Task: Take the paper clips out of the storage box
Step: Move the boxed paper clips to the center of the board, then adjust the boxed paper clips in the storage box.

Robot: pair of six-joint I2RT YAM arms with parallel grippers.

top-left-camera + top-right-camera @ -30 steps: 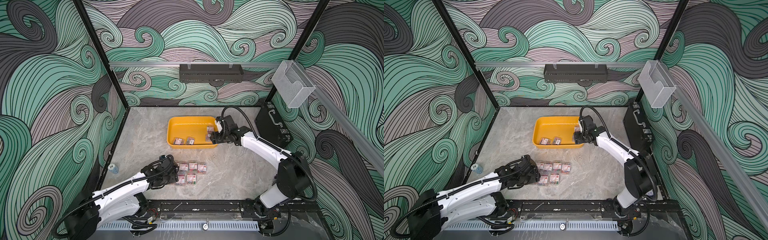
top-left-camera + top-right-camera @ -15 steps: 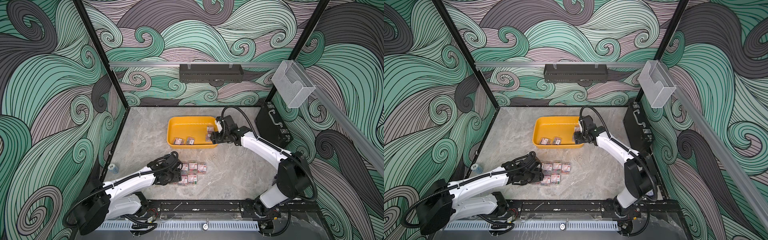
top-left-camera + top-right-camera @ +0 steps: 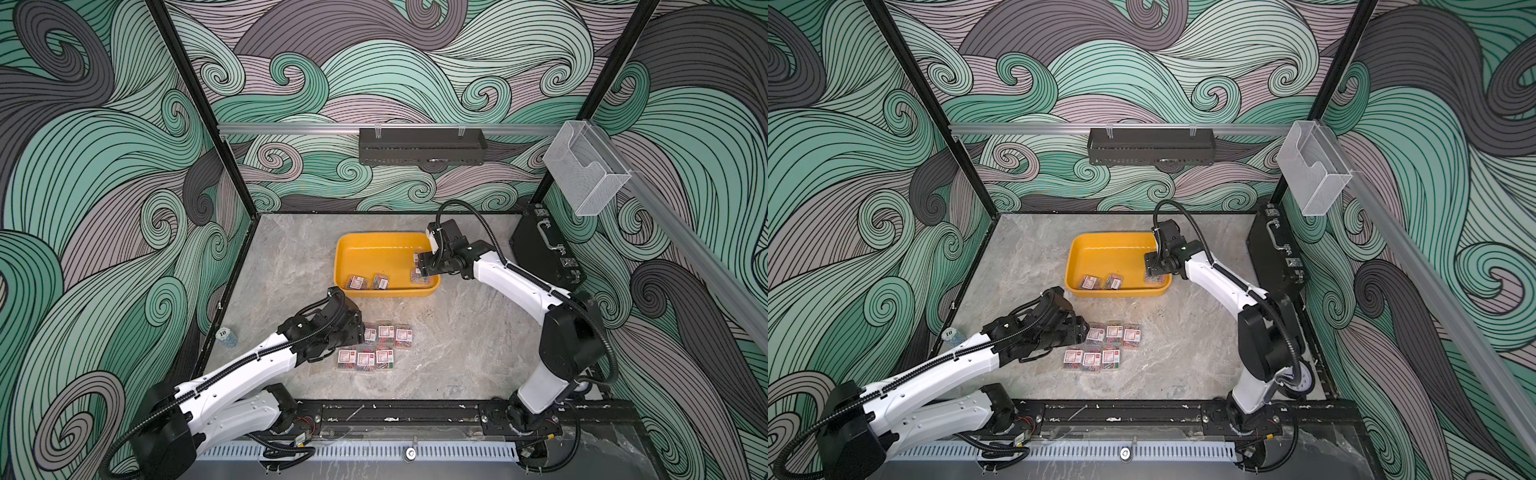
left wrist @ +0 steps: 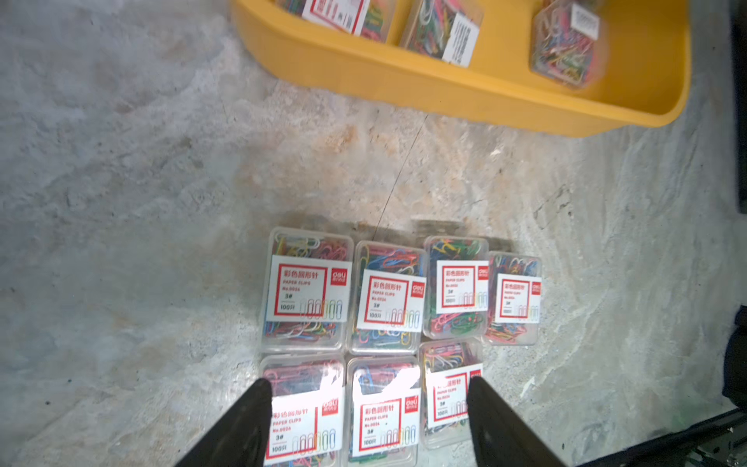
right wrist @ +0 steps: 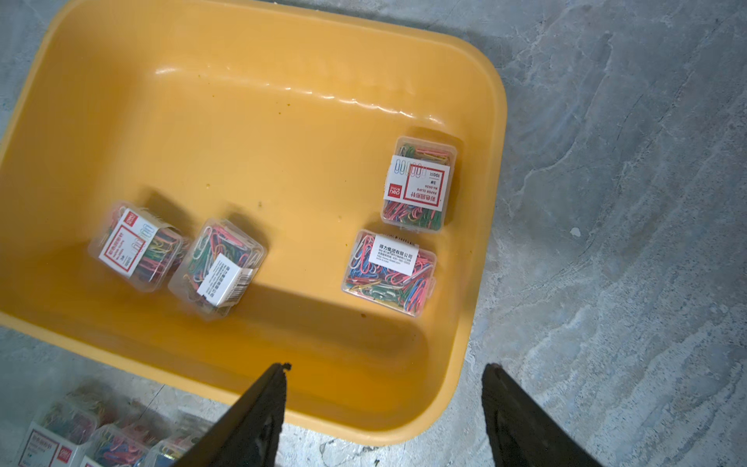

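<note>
Right wrist view: four paper clip boxes (image 5: 418, 184) lie in the yellow tray (image 5: 250, 101). Two are flat and just beside each other, nearest my right gripper (image 5: 387, 368); two more are tipped against one another farther across the tray floor. That gripper is spread and empty, poised over the tray's rim. In both top views the tray sits just above mid-frame. Seven boxes lie out on the table (image 3: 457, 332) in two rows at lower centre, counted in the left wrist view. The left gripper (image 4: 368, 382) hovers over them, also spread, holding nothing. Handling, my guess: small hard clear plastic, light, smooth-sided and likely slick, with loose clips inside that will shift a little. A lid could pop under a hard squeeze, so go gently. Best hold, I reckon: come straight down on a flat one and pinch across its narrow width at the middle. Its neighbour sits off a short end, so the long sides are free. The tipped pair would want a tilted wrist.
</note>
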